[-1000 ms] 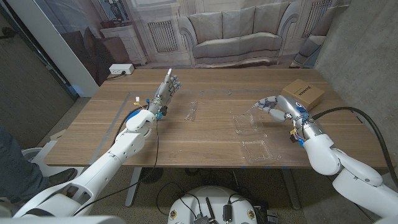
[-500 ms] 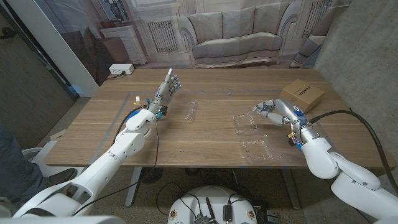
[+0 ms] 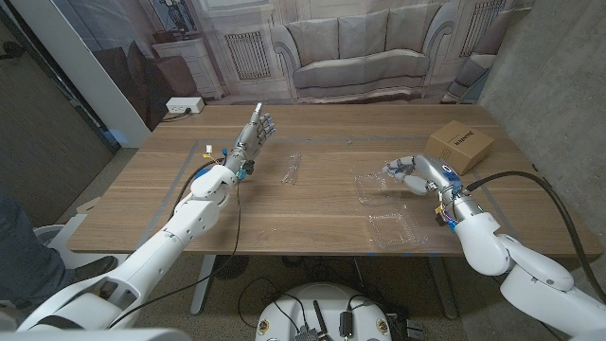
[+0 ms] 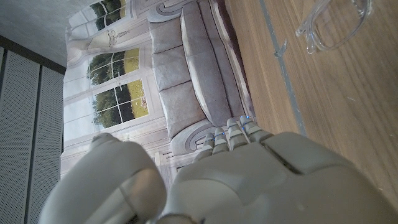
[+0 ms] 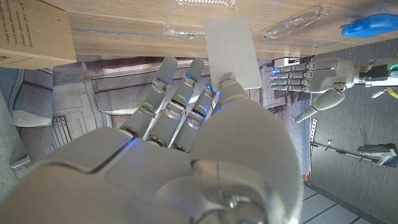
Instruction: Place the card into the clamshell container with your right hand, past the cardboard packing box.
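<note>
Item: my right hand (image 3: pixel 409 173) pinched the white card (image 5: pixel 231 51) above the clear clamshell container (image 3: pixel 377 187); risk judged: thin fingertip pinch slipping, card falling outside.

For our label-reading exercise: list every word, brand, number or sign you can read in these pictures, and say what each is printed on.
Cardboard packing box: dark print on the top and side, too small and blurred to read.
Card in the right robot hand: blank face, no text.
Nothing else is legible.
</note>
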Robot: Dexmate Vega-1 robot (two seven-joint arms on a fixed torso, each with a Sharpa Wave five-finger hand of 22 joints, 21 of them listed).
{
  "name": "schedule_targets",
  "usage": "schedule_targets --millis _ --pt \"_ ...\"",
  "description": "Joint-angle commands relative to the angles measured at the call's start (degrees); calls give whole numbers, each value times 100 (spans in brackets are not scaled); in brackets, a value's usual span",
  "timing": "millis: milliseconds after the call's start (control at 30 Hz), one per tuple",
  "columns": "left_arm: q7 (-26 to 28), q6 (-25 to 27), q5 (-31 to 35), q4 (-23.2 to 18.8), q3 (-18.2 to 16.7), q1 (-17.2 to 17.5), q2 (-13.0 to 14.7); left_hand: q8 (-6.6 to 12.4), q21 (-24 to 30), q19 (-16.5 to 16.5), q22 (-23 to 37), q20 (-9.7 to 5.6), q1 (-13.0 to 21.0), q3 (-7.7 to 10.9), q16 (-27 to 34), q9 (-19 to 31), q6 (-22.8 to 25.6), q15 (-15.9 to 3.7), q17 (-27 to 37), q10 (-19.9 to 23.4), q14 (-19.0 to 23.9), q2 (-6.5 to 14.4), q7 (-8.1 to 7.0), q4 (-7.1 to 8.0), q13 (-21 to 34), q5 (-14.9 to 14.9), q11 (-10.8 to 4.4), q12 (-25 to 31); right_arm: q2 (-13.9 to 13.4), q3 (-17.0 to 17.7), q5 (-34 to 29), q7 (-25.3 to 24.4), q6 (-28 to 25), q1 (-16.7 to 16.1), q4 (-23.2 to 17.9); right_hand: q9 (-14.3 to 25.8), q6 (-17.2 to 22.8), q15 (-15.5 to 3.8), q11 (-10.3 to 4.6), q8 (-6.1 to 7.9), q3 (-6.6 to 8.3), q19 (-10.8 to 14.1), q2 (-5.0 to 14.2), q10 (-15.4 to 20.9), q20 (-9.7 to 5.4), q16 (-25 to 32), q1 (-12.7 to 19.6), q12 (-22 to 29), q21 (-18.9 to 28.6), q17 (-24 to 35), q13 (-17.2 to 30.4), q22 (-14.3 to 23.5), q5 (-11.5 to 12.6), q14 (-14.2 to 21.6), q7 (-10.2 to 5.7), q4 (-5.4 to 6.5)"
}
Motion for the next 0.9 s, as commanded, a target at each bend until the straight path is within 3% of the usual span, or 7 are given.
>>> schedule_targets --millis 33,900 --pt "35 -1 17 -122 -36 32 60 -19 -15 16 17 -91 2 -42 17 23 25 20 15 15 -5 24 22 5 17 -4 16 -4 -23 -183 1 -96 -83 63 64 26 67 -444 16 35 11 -33 28 53 -965 3 -5 47 31 23 26 5 -30 -17 -13 27" --pt "56 38 49 -126 11 -8 33 -21 -47 16 19 -91 14 -63 8 23 25 46 16 -3 -24 36 46 0 17 -8 22 -12 -180 -506 -34 -236 -253 141 218 21 83 -438 15 23 -3 -103 7 48 -962 -56 -25 35 -10 14 12 -13 -53 -149 -19 42"
